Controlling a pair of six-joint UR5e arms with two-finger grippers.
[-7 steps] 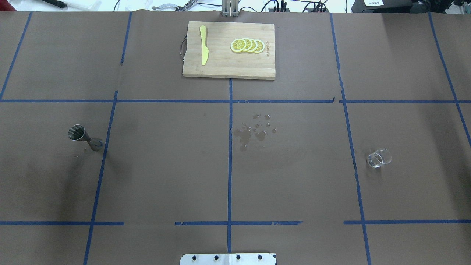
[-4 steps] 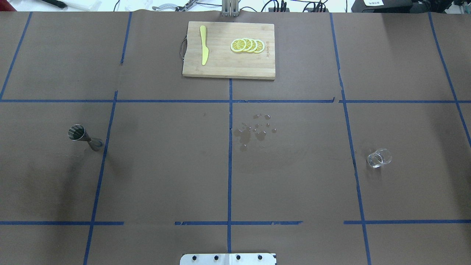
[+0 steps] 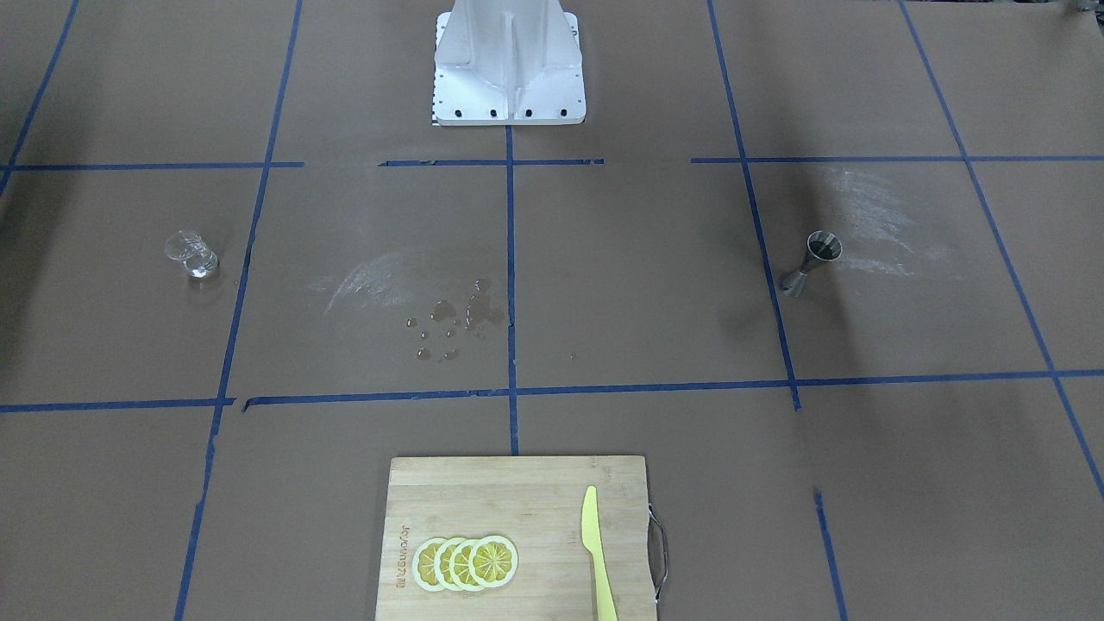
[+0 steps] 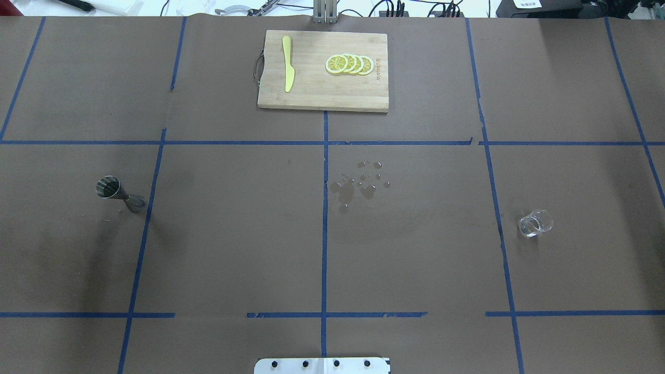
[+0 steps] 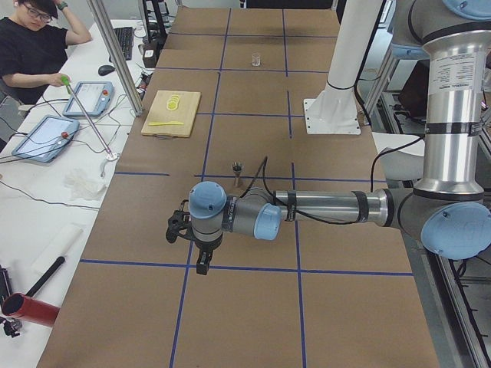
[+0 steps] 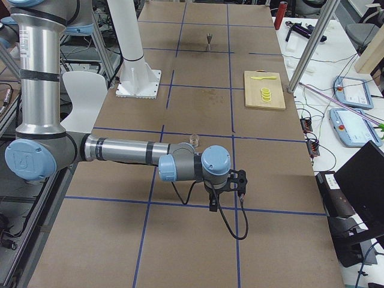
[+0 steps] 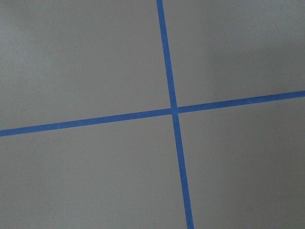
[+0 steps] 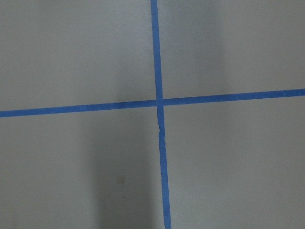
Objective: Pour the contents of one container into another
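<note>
The clear glass cup (image 4: 535, 223) stands upright on the brown table at the right, also seen in the front-facing view (image 3: 191, 254). The steel hourglass jigger (image 4: 118, 194) stands upright at the left (image 3: 812, 261). Neither gripper is in the overhead or front-facing views. In the exterior left view my left gripper (image 5: 202, 264) hangs over a tape crossing, well short of the jigger (image 5: 238, 173). In the exterior right view my right gripper (image 6: 212, 206) hangs a little nearer than the cup (image 6: 194, 140). Whether either gripper is open or shut, I cannot tell. Both wrist views show only tape lines.
A wooden cutting board (image 4: 311, 93) with a yellow knife (image 4: 287, 65) and lemon slices (image 4: 349, 64) lies at the far middle. Spilled drops (image 4: 358, 184) wet the table's centre. The robot's base (image 3: 509, 60) stands at the near edge. A person (image 5: 38, 54) sits beyond the far side.
</note>
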